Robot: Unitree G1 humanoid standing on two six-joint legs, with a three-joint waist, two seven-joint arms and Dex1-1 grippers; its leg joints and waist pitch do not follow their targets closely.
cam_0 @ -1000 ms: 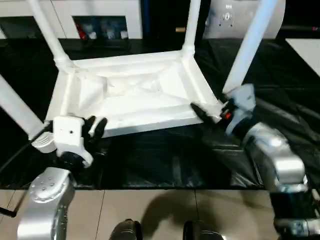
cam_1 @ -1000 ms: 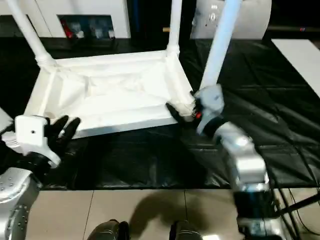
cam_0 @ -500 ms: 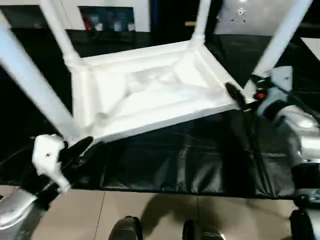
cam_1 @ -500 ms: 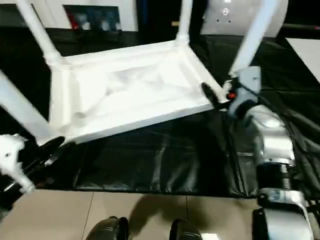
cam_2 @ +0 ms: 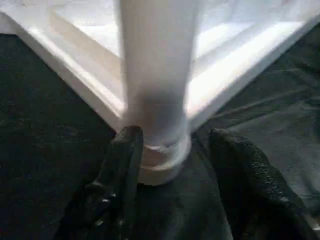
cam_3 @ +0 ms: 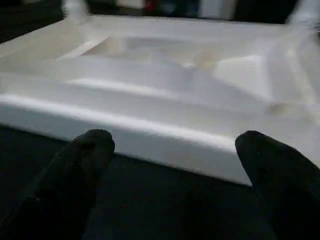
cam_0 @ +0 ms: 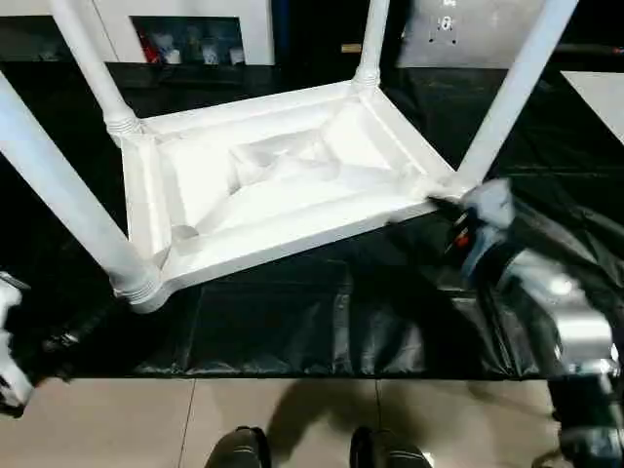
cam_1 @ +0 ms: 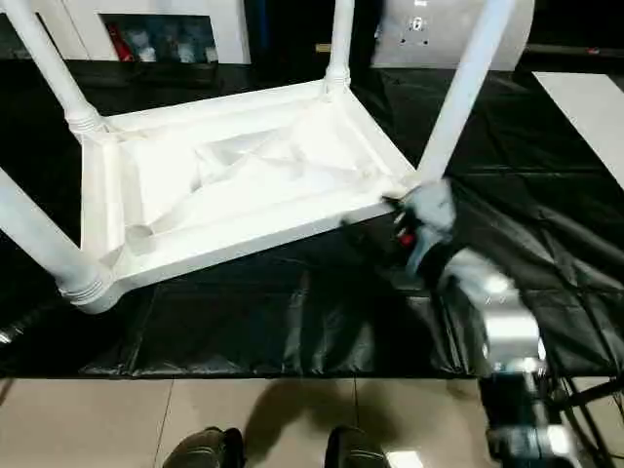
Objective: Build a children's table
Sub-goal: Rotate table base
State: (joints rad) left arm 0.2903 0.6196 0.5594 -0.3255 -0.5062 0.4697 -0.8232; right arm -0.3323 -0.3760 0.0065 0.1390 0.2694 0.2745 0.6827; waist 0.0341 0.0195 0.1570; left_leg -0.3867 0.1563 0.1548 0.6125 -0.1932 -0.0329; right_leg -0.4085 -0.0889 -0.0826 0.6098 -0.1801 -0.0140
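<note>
**Table upside down, four legs up**

The left gripper sits at the near-left corner of the table — its black fingers stand apart either side of that corner's leg, just beside the socket, and whether they press on it cannot be told. The table lies top-down on the black-covered desk, ribbed underside up, all four legs rising from the corners. At the near-right corner the right gripper has its jaws released — spread wide, facing the table's edge, apart from it.
</note>
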